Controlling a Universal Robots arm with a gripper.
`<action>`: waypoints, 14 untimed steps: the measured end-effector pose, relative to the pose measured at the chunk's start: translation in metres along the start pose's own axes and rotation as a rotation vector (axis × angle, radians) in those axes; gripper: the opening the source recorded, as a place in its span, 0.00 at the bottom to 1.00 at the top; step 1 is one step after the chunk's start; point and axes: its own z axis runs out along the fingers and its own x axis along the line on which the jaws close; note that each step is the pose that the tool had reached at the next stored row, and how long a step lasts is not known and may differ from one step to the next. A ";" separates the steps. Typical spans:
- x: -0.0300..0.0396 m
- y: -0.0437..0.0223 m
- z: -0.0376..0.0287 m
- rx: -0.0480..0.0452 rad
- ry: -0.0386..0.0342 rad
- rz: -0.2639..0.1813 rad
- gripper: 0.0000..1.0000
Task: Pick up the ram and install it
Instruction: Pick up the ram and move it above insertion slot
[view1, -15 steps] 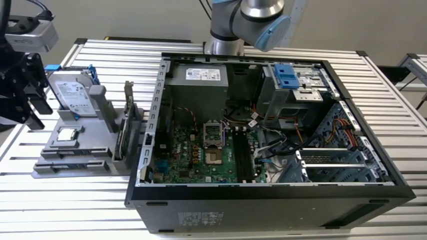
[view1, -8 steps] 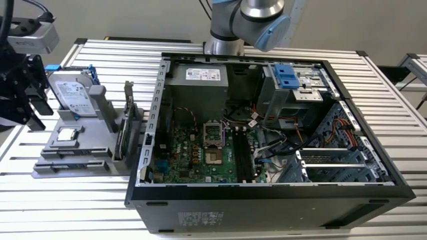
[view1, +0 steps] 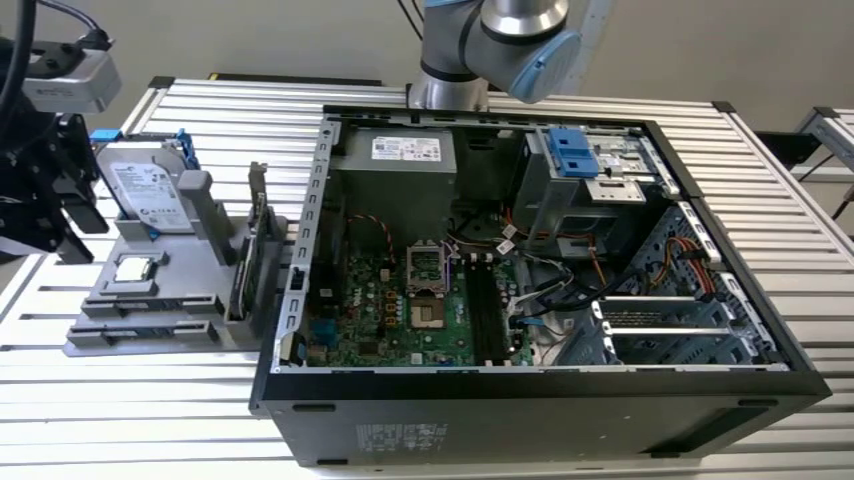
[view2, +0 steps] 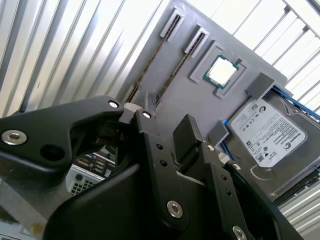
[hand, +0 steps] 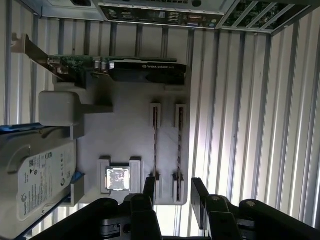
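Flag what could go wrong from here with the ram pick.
1. The open tool hovers by two upright sticks in the grey holder: the ram and its twin. A finger may clip the twin.
2. The processor lies close by and could get knocked.
3. Loose cables beside the memory slots might snag insertion.

The hand (hand: 174, 186) and hard drive (hand: 35, 175) run past the frame edge.
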 end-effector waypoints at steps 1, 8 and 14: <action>0.0000 0.0000 0.0003 0.0001 -0.0001 -0.001 1.00; 0.0001 0.0000 0.0028 -0.0002 0.0000 -0.013 1.00; 0.0001 0.0000 0.0046 -0.0004 0.0001 -0.023 1.00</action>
